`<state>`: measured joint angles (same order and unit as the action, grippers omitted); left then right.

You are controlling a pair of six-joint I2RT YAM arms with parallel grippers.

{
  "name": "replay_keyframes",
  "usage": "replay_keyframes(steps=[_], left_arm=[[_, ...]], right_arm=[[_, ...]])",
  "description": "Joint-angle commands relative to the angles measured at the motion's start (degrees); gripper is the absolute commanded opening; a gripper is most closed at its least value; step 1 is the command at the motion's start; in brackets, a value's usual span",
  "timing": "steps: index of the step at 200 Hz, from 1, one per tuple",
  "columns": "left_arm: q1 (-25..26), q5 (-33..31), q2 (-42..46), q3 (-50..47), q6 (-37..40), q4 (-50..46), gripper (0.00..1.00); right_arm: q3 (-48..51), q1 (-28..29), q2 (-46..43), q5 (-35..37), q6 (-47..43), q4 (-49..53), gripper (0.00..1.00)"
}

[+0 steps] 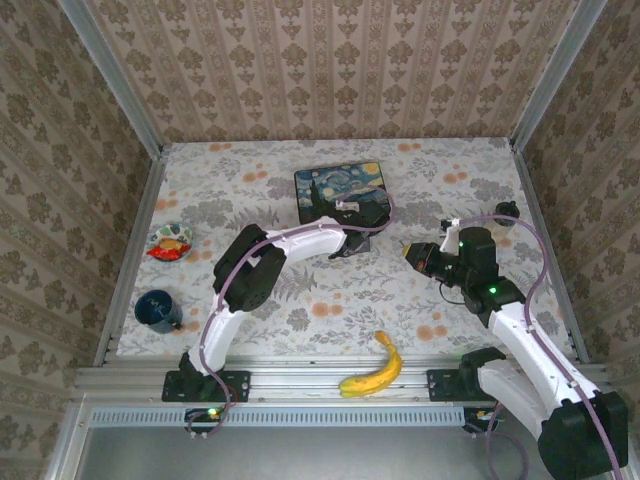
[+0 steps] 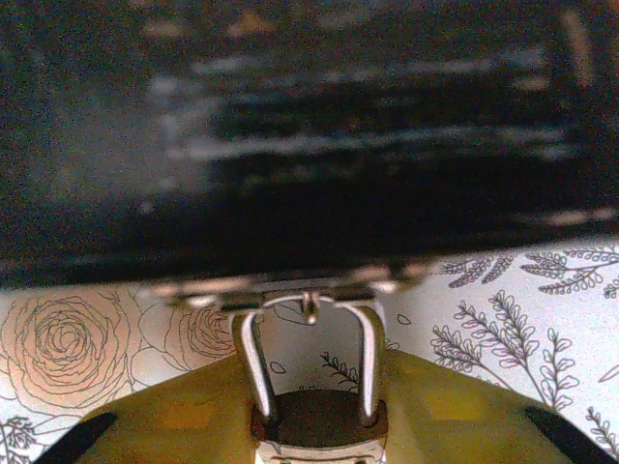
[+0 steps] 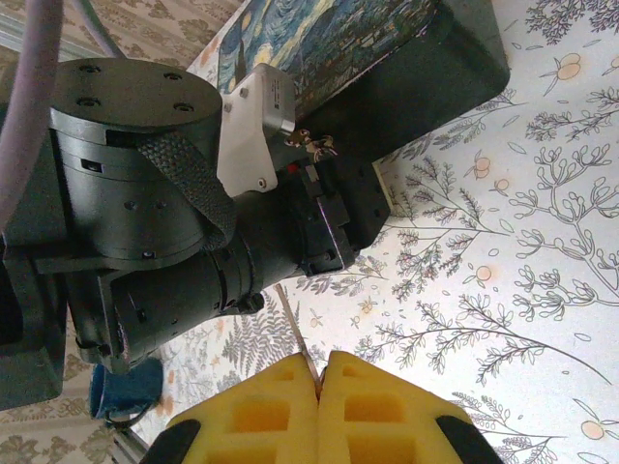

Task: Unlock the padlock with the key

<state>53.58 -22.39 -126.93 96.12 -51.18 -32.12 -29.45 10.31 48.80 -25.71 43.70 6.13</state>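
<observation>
Two arms reach out: the left gripper [image 2: 314, 375], at the tin's [image 1: 340, 190] near edge, flanks the padlock [image 2: 319, 427] hung there; clamped or not, I cannot tell. The right gripper [image 3: 319, 372] pinches the key [image 3: 293, 327] above the floral table [image 1: 330, 305].

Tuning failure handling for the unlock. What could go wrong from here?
1. The padlock hangs by its shackle from the tin, so it may swing or slip if the left gripper is not squarely on it.
2. Only a thin sliver of key pokes past the shut right gripper; it may twist when pushed.
3. The left arm sits right before the key: collision risk on approach.
</observation>
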Motion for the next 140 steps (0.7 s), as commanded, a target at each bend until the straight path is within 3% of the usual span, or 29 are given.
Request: replay_keyframes(steps=[1, 46, 75, 112, 140], left_arm=[[-0.4, -1.0, 0.0, 0.8, 0.5, 0.2, 0.29], [-0.5, 0.8, 1.5, -2.1, 0.6, 3.3, 0.15], [-0.5, 2.8, 3.5, -3.7, -4.0, 1.7, 0.12], [-0.7, 8.7, 8.3, -7.2, -11.6, 3.7, 0.01], [-2.1, 15.9, 10.8, -7.8, -15.8, 4.1, 0.0]], right_arm=[[1.0, -0.3, 0.0, -0.7, -0.3, -1.2, 0.0], [2.6, -0.1, 0.5, -0.4, -0.3, -1.5, 0.0], [5.3, 0.2, 0.6, 1.2, -1.7, -2.3, 0.0], [11.8, 1.6, 1.9, 3.5, -1.3, -10.1, 0.0], [13.4, 4.8, 4.7, 6.5, -3.1, -13.4, 0.0]])
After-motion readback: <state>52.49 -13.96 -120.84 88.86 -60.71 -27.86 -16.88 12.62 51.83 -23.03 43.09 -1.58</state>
